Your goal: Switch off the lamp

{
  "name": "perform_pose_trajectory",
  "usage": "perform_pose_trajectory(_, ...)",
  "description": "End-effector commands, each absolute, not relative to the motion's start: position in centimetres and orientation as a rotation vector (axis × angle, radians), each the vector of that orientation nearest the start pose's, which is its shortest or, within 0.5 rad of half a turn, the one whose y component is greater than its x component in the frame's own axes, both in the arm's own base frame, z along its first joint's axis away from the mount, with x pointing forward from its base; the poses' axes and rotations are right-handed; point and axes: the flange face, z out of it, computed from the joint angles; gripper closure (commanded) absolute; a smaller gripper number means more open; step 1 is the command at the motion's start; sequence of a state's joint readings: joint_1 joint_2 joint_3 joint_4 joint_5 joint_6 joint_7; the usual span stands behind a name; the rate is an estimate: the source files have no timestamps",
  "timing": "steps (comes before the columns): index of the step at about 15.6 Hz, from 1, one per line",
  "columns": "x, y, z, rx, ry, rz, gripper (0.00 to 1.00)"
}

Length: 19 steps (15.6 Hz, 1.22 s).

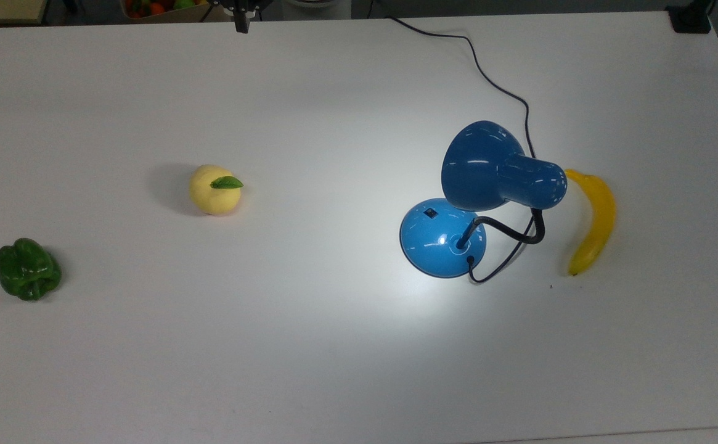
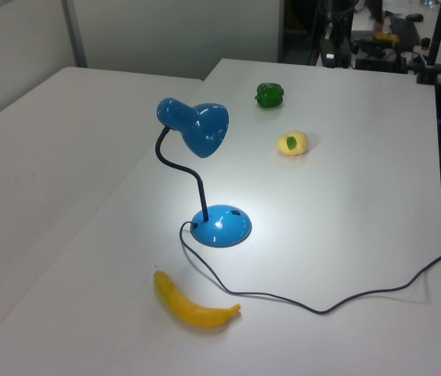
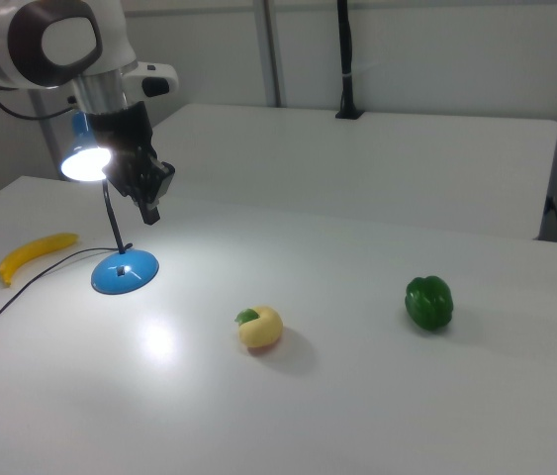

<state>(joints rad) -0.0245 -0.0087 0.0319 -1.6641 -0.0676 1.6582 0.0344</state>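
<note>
The lamp stands on the white table (image 1: 309, 370), lit, with a bright patch of light around its round blue base (image 1: 439, 243). A small black switch (image 1: 431, 213) sits on the base, on the top view's left side. The bell-shaped shade (image 1: 485, 166) hangs over the base on a black bendy neck (image 1: 513, 231). The left view shows the base (image 2: 222, 227) and the right view shows the base (image 3: 125, 273). My gripper (image 1: 241, 24) hangs at the table's far edge, well away from the lamp in the top view. In the right view the gripper (image 3: 149, 211) looks shut and holds nothing.
A banana (image 1: 594, 219) lies just to the top view's right of the lamp. The black cord (image 1: 488, 77) runs from the lamp to the far edge. A yellow fruit with a green leaf (image 1: 214, 189) and a green pepper (image 1: 28, 269) lie on the top view's left.
</note>
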Motion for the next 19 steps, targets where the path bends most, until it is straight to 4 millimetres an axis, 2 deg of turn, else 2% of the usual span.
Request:
perform_pose_trajectory(1, 55.5, -0.5, 59.3, -3.206, -0.003, 0.022, 1.00)
perform_pose_trajectory(4, 55.9, 0.0, 58.7, -3.191, -0.016, 0.024, 1.00)
perform_pose_trajectory(7, 57.8, 2.3, 56.0, -3.181, -0.102, 0.021, 1.00)
perform_pose_trajectory(10, 59.2, 6.7, 54.5, -3.170, -0.222, -0.042, 1.00)
perform_pose_trajectory(13, 60.4, 11.5, 51.4, -3.152, -0.349, -0.061, 1.00)
perform_pose_trajectory(16, 61.6, 14.7, 48.4, -3.135, -0.425, -0.095, 1.00)
perform_pose_trajectory(19, 62.5, 16.6, 46.4, -3.118, -0.467, -0.148, 1.00)
